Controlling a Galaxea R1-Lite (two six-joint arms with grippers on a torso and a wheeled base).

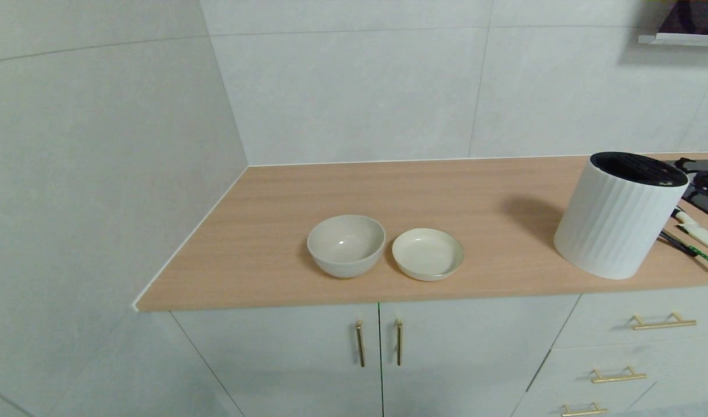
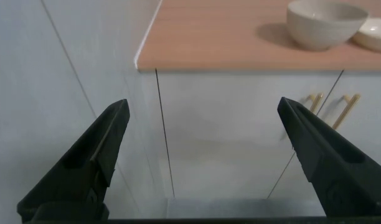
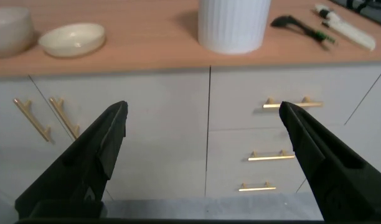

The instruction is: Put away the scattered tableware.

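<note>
A deep cream bowl (image 1: 346,245) stands on the wooden countertop (image 1: 354,191) near its front edge, with a shallow cream dish (image 1: 428,253) just to its right. A white ribbed holder (image 1: 618,215) with a black top stands at the counter's right. Beside it lie a black utensil (image 1: 677,242), a green-patterned stick (image 1: 704,257) and a white-handled tool (image 1: 701,233). My left gripper (image 2: 203,155) hangs open below counter level, facing the cabinet front, with the bowl (image 2: 326,23) above. My right gripper (image 3: 203,155) is open too, low before the drawers, under the dish (image 3: 73,38) and holder (image 3: 234,23).
Two cabinet doors with brass handles (image 1: 379,343) sit under the bowls. Drawers with brass pulls (image 1: 663,322) are at the right. A tiled wall closes the counter's left end and back. A black hob (image 1: 704,185) lies at the far right.
</note>
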